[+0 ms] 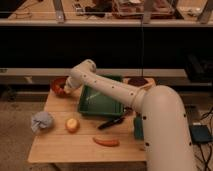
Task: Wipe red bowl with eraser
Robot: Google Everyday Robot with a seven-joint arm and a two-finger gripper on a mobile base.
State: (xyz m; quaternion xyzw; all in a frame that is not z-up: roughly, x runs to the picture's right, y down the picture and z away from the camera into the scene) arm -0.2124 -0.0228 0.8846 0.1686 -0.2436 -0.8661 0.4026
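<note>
Looking left to right across the wooden table (pixel 55 145): crumpled grey cloth (pixel 42 121) near the left edge, sitting by itself. Just right of that, round yellow fruit (pixel 72 124), close to the cloth but not touching. Further back, at the far left corner, red bowl (pixel 57 85), orange-red outside, dark inside, upright on the tabletop. Gripper (pixel 65 89) right at the bowl's near right rim, dipping into or over it, fingers clamped together, mostly hidden by the wrist. Can't make out the eraser at all, so no saying whether anything's pinched in there or where that little block sits.

Moving on toward the middle: green tray (pixel 101 105), rectangular, with the pale arm (pixel 107 89) stretched diagonally across its back left corner. In front of the tray, dark utensil-looking thing (pixel 111 122) lying slanted, hard to identify. Nearer the front edge, orange-red sausage-shaped item (pixel 106 142) lying flat, well apart from the fruit. Back behind the tray's right end, darker maroon-brown bowl (pixel 137 81), partly cut off by the arm. Peeking out at the big arm segment's left side, teal-green pad (pixel 137 126), mostly covered. Far right, off the table, dark boxy thing (pixel 201 134) down on the floor.
</note>
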